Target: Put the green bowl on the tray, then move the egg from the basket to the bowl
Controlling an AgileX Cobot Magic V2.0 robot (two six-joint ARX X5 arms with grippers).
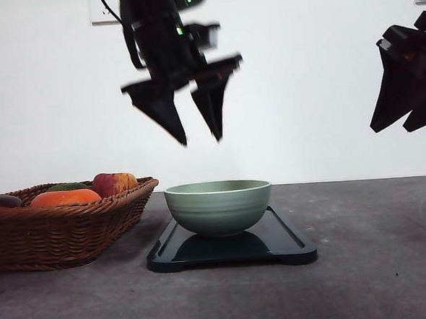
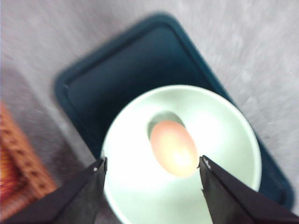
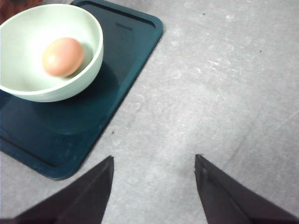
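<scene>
The green bowl [image 1: 218, 206] stood on the tray [image 1: 290, 243], toward its left half in the front view, and the egg [image 3: 63, 56] lay inside the bowl on its pale floor. The basket [image 1: 65, 230] sat on the table [image 1: 378, 265] just beside the tray's left end, holding an apple [image 1: 114, 183], an orange fruit [image 1: 65, 198] and a dark green item [image 1: 66, 186]. The left gripper [image 1: 201, 141] hung above the bowl with jaws apart and empty; the right gripper [image 1: 404, 128] hovered high at the right, jaws likewise spread and empty.
</scene>
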